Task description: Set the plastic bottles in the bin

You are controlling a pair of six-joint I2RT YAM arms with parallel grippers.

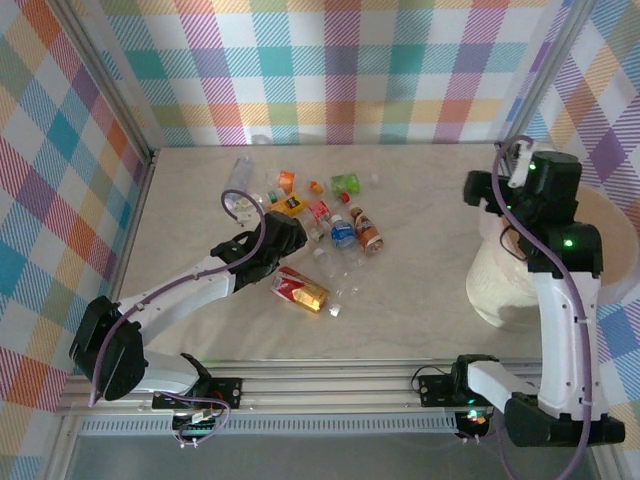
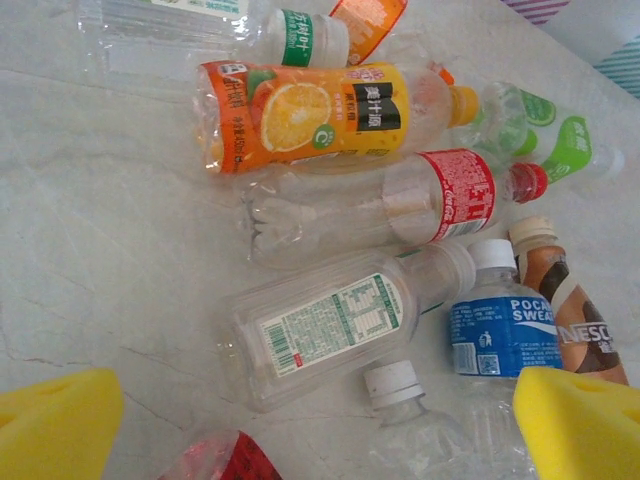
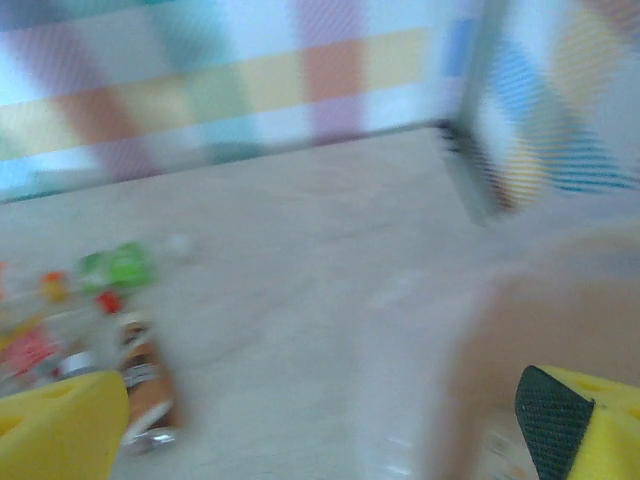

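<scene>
Several plastic bottles (image 1: 330,215) lie in a loose heap mid-table. My left gripper (image 1: 285,238) hovers at the heap's near-left side, open. In the left wrist view its yellow fingertips (image 2: 55,425) flank a clear bottle with a white label (image 2: 325,330) and a clear white-capped bottle (image 2: 400,395). Beyond them lie an orange-juice bottle (image 2: 310,115), a red-labelled bottle (image 2: 400,205) and a blue-labelled bottle (image 2: 500,330). The cream-white bin (image 1: 500,285) stands at the right, partly behind my right arm. My right gripper (image 1: 480,190) is above the bin's far-left side, open and empty; its wrist view is blurred, with the bin (image 3: 545,340) at lower right.
A red-and-orange labelled bottle (image 1: 301,290) lies apart, next to my left forearm. A long clear bottle (image 1: 240,178) rests towards the back left. Checked walls and metal posts enclose the table on three sides. Bare tabletop (image 1: 420,280) separates the heap from the bin.
</scene>
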